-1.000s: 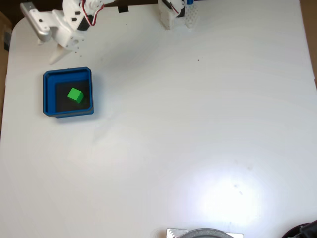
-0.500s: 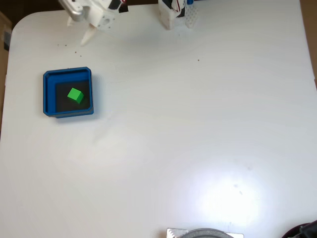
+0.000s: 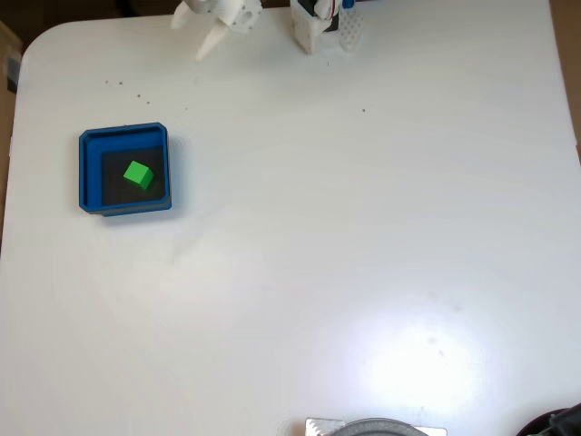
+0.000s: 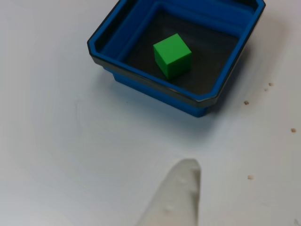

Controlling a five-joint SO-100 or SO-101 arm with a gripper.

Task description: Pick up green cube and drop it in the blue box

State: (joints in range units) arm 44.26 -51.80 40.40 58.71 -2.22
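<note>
The green cube sits inside the blue box, flat on the dark floor near the middle, a touch towards the right wall in the fixed view, touching no wall. In the other view the green cube is turned corner-on to the camera, one edge facing forward, with the blue box square around it. So by the look of it, the drop is done and the cube is where the task wants it.

Now the relation that matters: the gripper is up at the top edge of the tabletop in the fixed view, close to the arm's base, and the box lies well apart from it, down and to the left. One pale pointed finger slants down-left, roughly towards the box. In the other view, that same finger pokes in from the bottom edge, its tip aimed up at the box's near wall, with bare tabletop between. The gripper is part open, its fingers apart. It holds nothing that I can see.

The arm looks folded in tight near its base, a tucked, rest-like pose. My read: nothing is left but parking
</note>
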